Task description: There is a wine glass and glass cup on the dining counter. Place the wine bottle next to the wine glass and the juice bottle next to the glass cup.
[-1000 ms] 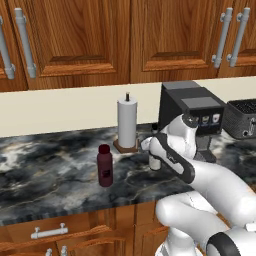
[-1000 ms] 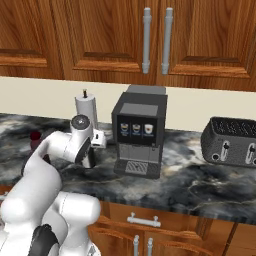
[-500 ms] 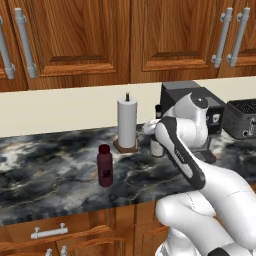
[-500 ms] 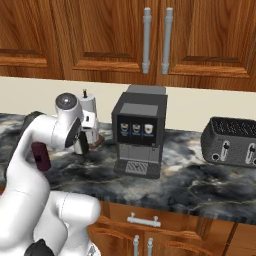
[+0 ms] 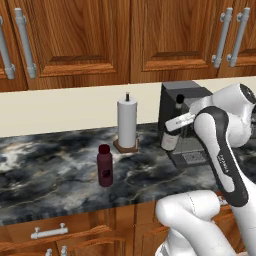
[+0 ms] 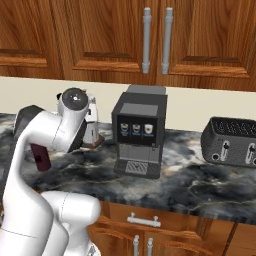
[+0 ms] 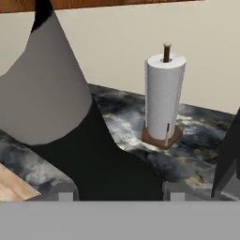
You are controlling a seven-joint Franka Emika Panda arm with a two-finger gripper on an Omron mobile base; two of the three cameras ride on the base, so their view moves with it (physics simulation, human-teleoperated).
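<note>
My gripper (image 5: 178, 122) is shut on the wine bottle (image 5: 169, 141), a slim dark bottle with a pale label, held tilted above the wall counter in front of the coffee machine. In the hand view the wine bottle (image 7: 96, 161) looms dark and close between my fingertips, with its label grey. The juice bottle (image 5: 105, 165), stubby and maroon with a red cap, stands upright on the marbled top to the left, apart from my arm; the right base view shows the juice bottle (image 6: 41, 158) behind my arm. The wine glass, the glass cup and the dining counter are out of view.
A paper towel roll (image 5: 127, 123) on a wooden holder stands behind the juice bottle, near the wall. A black coffee machine (image 6: 139, 134) sits to the right and a dark toaster (image 6: 232, 142) farther right. Wooden cabinets (image 5: 75, 40) hang above the marbled counter (image 5: 45, 175).
My gripper has risen and swung to the right with the wine bottle in it, toward the coffee machine. The juice bottle and the paper towel roll have stayed put.
</note>
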